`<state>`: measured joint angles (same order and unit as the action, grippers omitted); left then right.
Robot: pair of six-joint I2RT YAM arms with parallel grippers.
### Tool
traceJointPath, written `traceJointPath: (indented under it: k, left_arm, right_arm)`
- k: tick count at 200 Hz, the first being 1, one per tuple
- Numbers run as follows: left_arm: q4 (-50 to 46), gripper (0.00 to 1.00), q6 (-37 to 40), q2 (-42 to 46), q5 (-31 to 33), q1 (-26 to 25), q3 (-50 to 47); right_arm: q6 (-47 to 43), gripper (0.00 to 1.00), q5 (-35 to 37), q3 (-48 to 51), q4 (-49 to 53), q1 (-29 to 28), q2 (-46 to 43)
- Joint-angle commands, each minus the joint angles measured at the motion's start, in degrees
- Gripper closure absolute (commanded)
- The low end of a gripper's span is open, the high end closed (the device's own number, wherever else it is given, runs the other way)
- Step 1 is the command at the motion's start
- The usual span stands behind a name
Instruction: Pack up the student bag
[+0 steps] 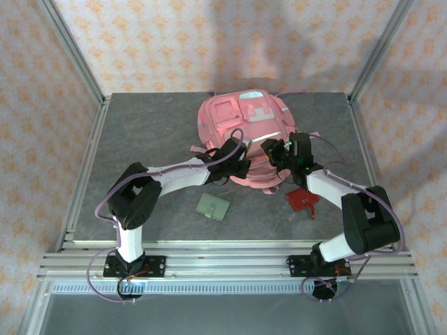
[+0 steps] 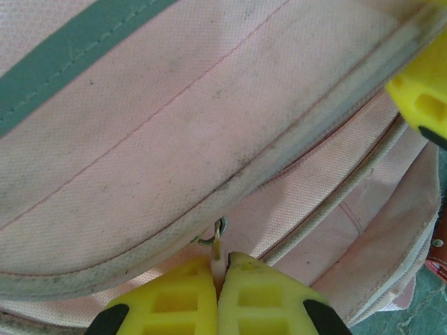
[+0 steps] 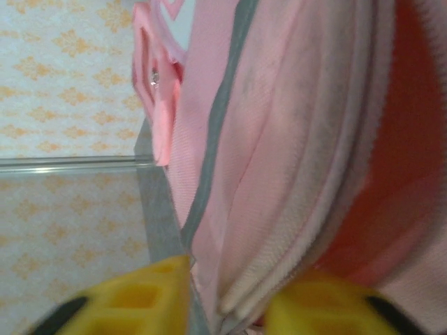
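Student bag (image 1: 241,122), big pink fabric backpack with grey stripe, flat at far middle of grey table (image 1: 154,132) from up top. Left wrist: left gripper (image 2: 220,262) pinched tight on small metal zipper pull (image 2: 218,241). Right wrist: right gripper (image 3: 230,283) straddling bag's zip edge, can't tell if clamped.

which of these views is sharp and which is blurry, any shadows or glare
Top external: sharp, evenly lit, a soft shadow on the back wall behind the student bag. Left wrist: crisp weave and zipper pull, left gripper bright yellow, no glare. Right wrist: soft all over, right gripper smeared at the bottom edge.
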<state>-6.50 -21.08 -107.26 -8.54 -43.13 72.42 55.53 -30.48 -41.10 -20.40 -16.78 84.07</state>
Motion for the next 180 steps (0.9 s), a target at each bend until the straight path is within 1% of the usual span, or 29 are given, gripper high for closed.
traceJointPath:
  k: [1, 10, 24, 45, 91, 111, 149, 180]
  left_arm:
    - [2.23, 1.00, -0.58, -0.05, 1.67, -0.09, -0.04]
    - [1.57, 1.00, -0.55, 0.20, 2.85, 0.06, -0.24]
    - [0.62, 1.00, -0.62, 1.01, 4.43, 0.62, -1.23]
    - [0.79, 1.00, -1.22, 3.75, 5.26, 3.32, -5.07]
    - [1.20, 1.00, -1.07, 10.49, 7.17, 11.91, -14.18]
    - [1.55, 1.00, -1.06, 11.67, 7.02, 14.17, -15.80]
    - [3.39, 1.00, -1.29, 11.46, 2.23, 13.41, -16.04]
    - [3.91, 1.00, -0.66, 10.82, 0.19, 8.86, -14.57]
  right_arm:
    - [0.98, 0.92, 0.40, -1.64, -4.33, -1.25, 1.98]
    - [1.00, 0.96, 0.55, -2.00, -4.25, -1.39, 2.37]
    - [0.28, 1.00, 1.96, -2.55, -2.94, -1.26, 2.17]
    - [-1.12, 1.00, 4.22, -3.52, -0.55, -0.86, 1.22]
    - [-1.04, 1.00, 5.26, -3.80, -0.08, 1.09, 0.27]
    - [-1.10, 1.00, 5.34, -4.40, -0.08, 1.22, 0.45]
    - [-2.11, 1.00, 4.22, -7.86, 1.22, 1.80, 1.69]
    - [-4.17, 1.00, 3.57, -12.30, 4.71, 5.07, 1.94]
